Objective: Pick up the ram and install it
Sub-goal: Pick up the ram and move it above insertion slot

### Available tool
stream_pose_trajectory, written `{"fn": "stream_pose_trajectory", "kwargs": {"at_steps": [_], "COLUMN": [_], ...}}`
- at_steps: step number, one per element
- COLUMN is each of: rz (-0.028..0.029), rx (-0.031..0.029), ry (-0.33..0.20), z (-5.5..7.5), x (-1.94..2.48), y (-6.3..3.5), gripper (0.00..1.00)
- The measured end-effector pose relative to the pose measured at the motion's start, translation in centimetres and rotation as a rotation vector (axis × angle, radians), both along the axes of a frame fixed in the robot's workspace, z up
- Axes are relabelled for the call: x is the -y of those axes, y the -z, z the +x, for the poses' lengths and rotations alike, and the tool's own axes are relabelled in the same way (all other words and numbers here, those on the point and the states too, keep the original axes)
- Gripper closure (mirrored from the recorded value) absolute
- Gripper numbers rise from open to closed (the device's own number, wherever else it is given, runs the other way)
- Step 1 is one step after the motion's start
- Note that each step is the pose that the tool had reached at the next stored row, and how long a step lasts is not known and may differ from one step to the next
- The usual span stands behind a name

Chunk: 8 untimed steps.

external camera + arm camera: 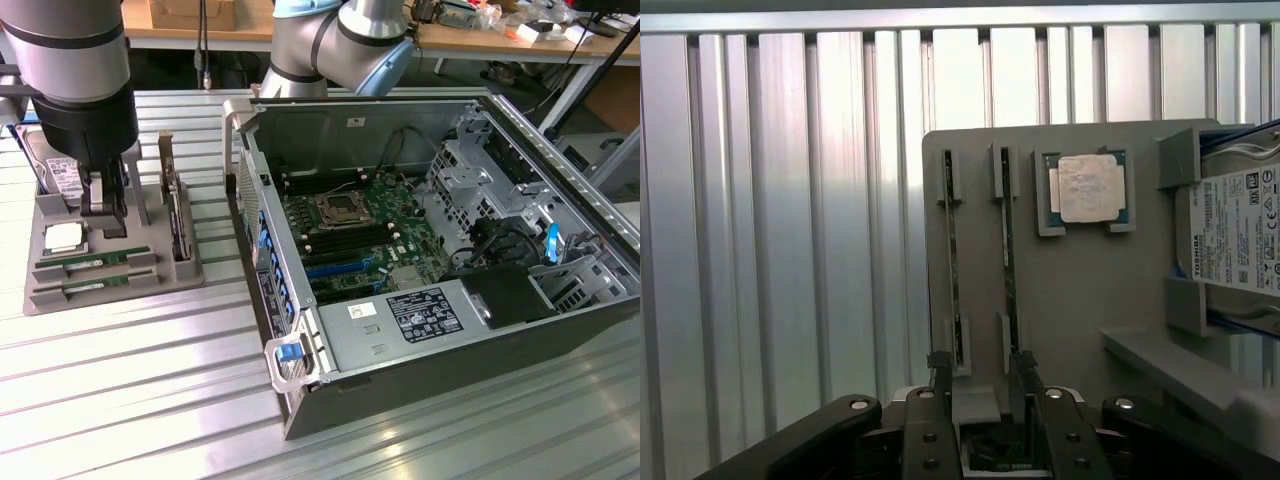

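At the exterior view's left a grey tray (35, 298) sits on the table (150, 400). The ram (92, 258) stands on edge in one of its slots, with a twin stick (88, 281) just beside it. The hand (107, 212) hangs over the tray, fingers parted and holding nothing. I'd reckon the ram is light, stiff and fragile, best pinched across its flat faces, clear of the contacts. Rightward lies the open computer case (560, 300).
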State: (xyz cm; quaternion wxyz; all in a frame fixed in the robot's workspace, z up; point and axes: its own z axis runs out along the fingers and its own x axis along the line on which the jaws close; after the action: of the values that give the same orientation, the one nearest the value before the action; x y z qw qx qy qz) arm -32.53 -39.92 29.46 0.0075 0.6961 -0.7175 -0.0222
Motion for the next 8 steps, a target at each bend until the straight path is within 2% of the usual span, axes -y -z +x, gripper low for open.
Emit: {"fn": "stream_pose_trajectory", "kwargs": {"at_steps": [8], "rz": [0.0], "rx": [-0.0001], "ry": [-0.001], "z": [-0.13], "x": [0.05], "y": [0.33], "gripper": [0.64]}}
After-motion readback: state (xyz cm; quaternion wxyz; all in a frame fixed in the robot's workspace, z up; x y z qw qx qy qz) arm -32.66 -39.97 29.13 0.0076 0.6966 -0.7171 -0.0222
